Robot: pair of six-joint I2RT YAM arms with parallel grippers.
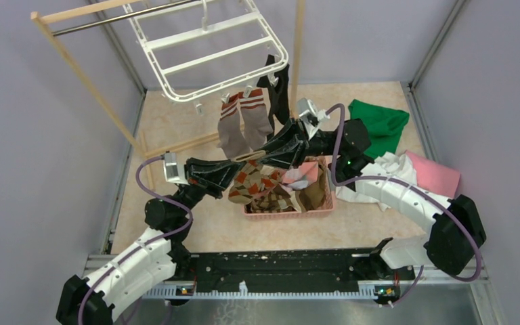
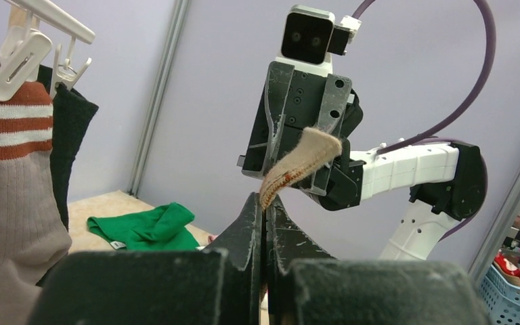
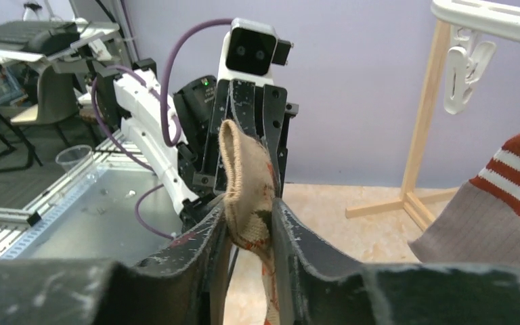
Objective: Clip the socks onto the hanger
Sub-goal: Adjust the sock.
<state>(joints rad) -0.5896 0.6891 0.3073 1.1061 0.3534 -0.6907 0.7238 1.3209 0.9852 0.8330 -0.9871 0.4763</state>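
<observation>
The white hanger (image 1: 210,47) hangs at the back. Two grey-brown socks with striped cuffs (image 1: 244,122) and a black sock (image 1: 279,88) hang from its front clips. My left gripper (image 1: 242,162) and right gripper (image 1: 261,153) meet tip to tip just below them, above the pink basket. The left is shut on, and the right is closing around, the cuff of a brown argyle sock (image 1: 257,184), which dangles beneath them. In the left wrist view the gripper (image 2: 265,202) pinches the cuff edge (image 2: 305,159). In the right wrist view the gripper (image 3: 249,205) is still slightly open around the cuff (image 3: 247,176).
The pink basket (image 1: 284,214) below holds more socks. Green cloth (image 1: 379,125), white cloth (image 1: 387,172) and pink cloth (image 1: 437,175) lie at the right. The wooden rack (image 1: 74,61) stands at the back left, with a post (image 1: 299,47) behind the hanger.
</observation>
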